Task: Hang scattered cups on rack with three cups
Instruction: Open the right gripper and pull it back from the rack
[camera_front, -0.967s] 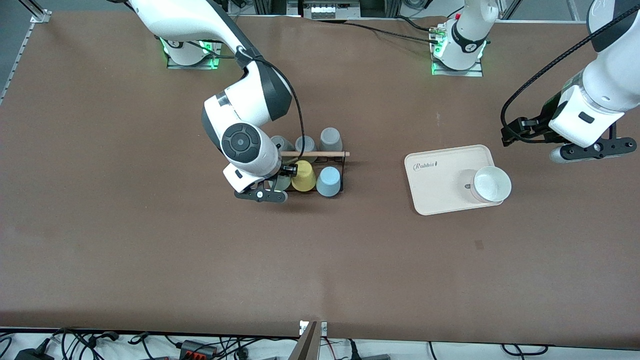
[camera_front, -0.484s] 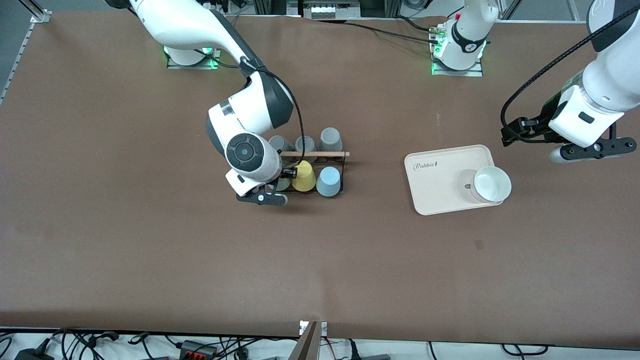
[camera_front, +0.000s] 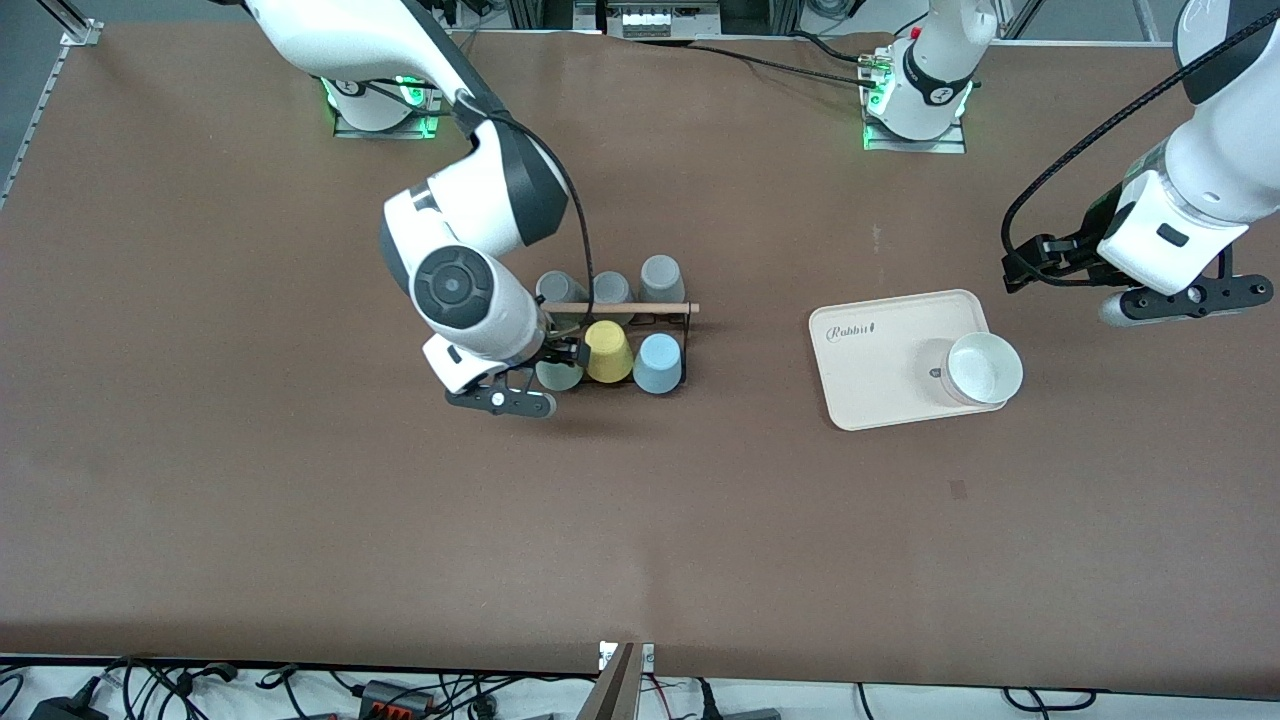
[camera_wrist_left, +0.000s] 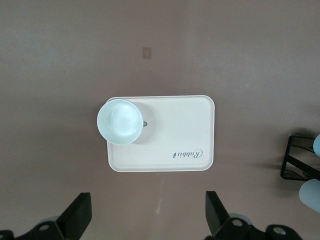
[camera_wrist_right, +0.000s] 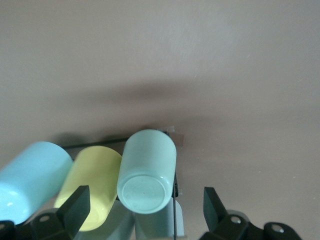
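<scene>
The black wire rack with a wooden rod holds a row of tilted cups on its nearer side. They are the pale sage green cup, a yellow cup and the light blue cup. Three grey cups hang on the farther side. My right gripper hovers over the green cup's end of the rack. In the right wrist view it is open, and the green cup sits between the spread fingers, untouched. My left gripper waits open over bare table.
A cream tray with a white bowl on its corner lies toward the left arm's end of the table, next to the left gripper. The left wrist view shows the tray and the bowl from above.
My right gripper has opened and let go of the green cup, which stays on the rack. The hand has shifted toward the right arm's end of the table. The left arm has not moved.
</scene>
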